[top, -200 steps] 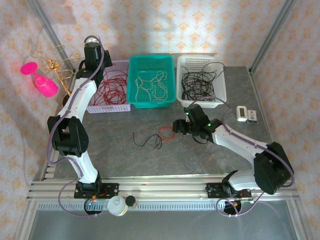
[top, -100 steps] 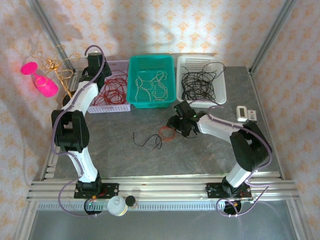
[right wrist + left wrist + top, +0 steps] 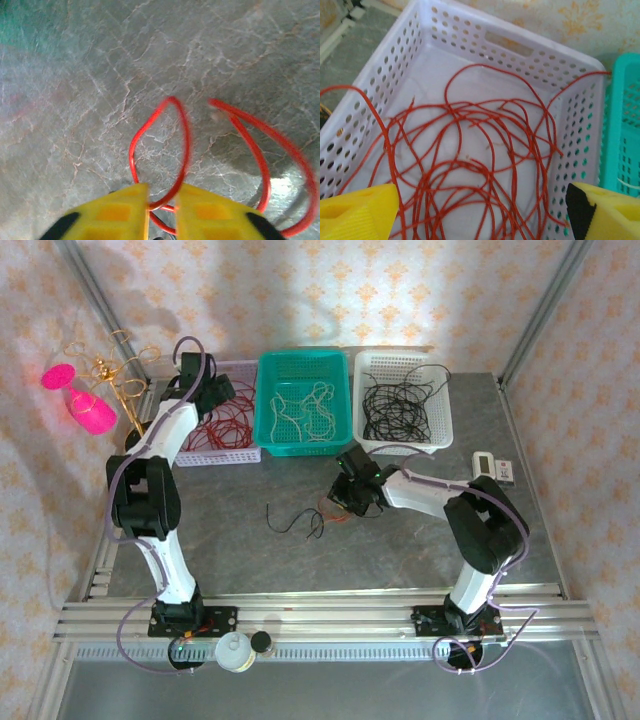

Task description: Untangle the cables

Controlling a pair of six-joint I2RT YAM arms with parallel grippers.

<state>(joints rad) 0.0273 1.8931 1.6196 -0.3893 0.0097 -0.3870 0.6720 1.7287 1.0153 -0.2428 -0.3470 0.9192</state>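
On the table, a small tangle of cables is left: a red cable loop (image 3: 330,504) (image 3: 172,150) and a thin black strand (image 3: 290,520). My right gripper (image 3: 342,502) (image 3: 162,202) is down on the tabletop, its yellow fingers (image 3: 122,212) nearly together, with the red loop pinched between them. My left gripper (image 3: 213,390) (image 3: 482,215) hangs wide open above the lavender basket (image 3: 218,455) (image 3: 520,47). Nothing is between its fingers (image 3: 357,212). Loose red cables (image 3: 470,165) lie in the basket under it.
The teal basket (image 3: 303,447) holds white cable (image 3: 305,410), and the white basket (image 3: 400,447) holds black cables (image 3: 395,410). A gold wire stand with a pink cup beside it stands at the far left. Two small devices (image 3: 485,467) lie at the right, and a bottle (image 3: 233,650) is on the front rail.
My left gripper has opened wide over the lavender basket. My right gripper has moved left onto the red loop on the table, and its fingers have closed on it.
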